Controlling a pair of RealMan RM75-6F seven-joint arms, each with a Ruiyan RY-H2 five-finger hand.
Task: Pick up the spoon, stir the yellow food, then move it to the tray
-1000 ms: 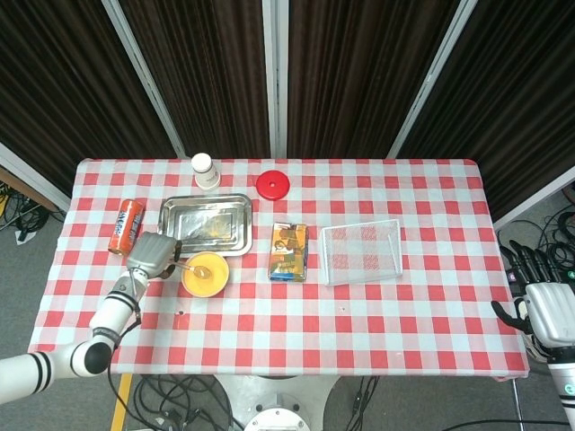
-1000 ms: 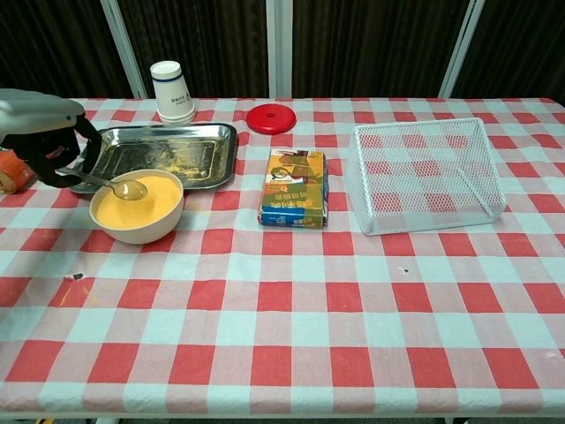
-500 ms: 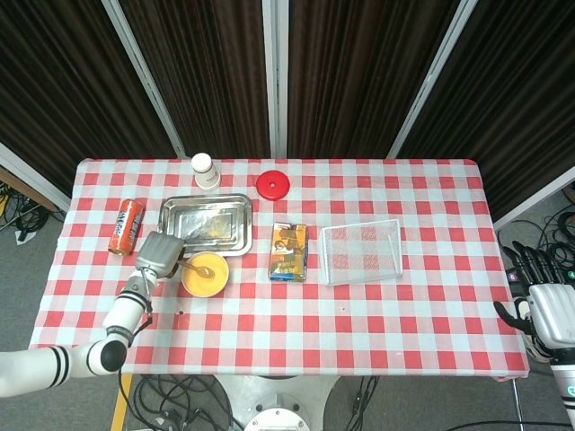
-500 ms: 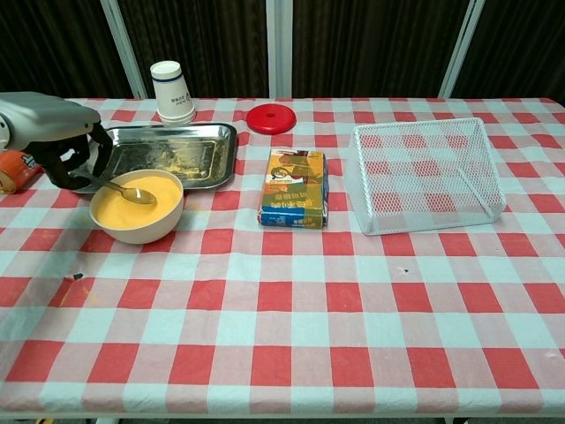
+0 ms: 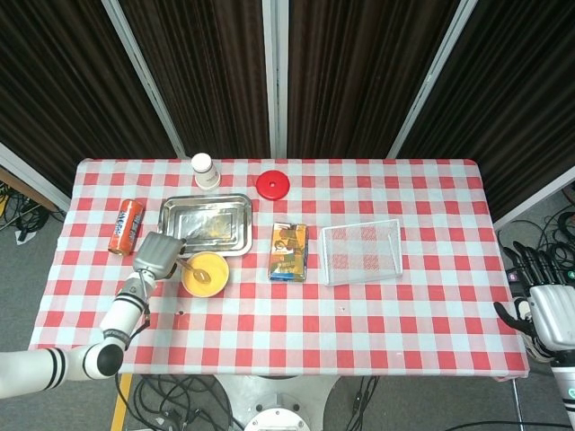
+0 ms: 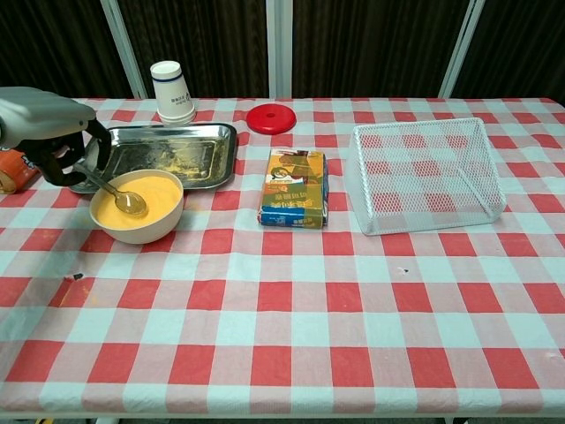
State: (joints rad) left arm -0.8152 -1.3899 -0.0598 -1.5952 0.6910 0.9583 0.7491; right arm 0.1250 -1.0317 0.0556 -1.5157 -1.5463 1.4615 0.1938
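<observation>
A white bowl (image 6: 137, 221) of yellow food (image 6: 146, 196) stands in front of the metal tray (image 6: 212, 141), which has yellow smears inside. My left hand (image 6: 48, 132) grips the handle of a metal spoon (image 6: 119, 196) just left of the bowl. The spoon's bowl end lies in the yellow food. In the head view the left hand (image 5: 156, 254) is beside the bowl (image 5: 205, 274) and below the tray (image 5: 206, 224). My right hand (image 5: 548, 310) hangs off the table's right edge with nothing in it, fingers apart.
An orange can (image 5: 126, 226) lies left of the tray. A white paper cup (image 6: 172, 91) and a red lid (image 6: 267, 117) stand at the back. A colourful box (image 6: 295, 187) lies mid-table, and a white wire basket (image 6: 424, 175) is to its right.
The left hand swept the spoon through the yellow food, its tip going right and then back toward the near left side of the bowl. The right hand stayed still.
</observation>
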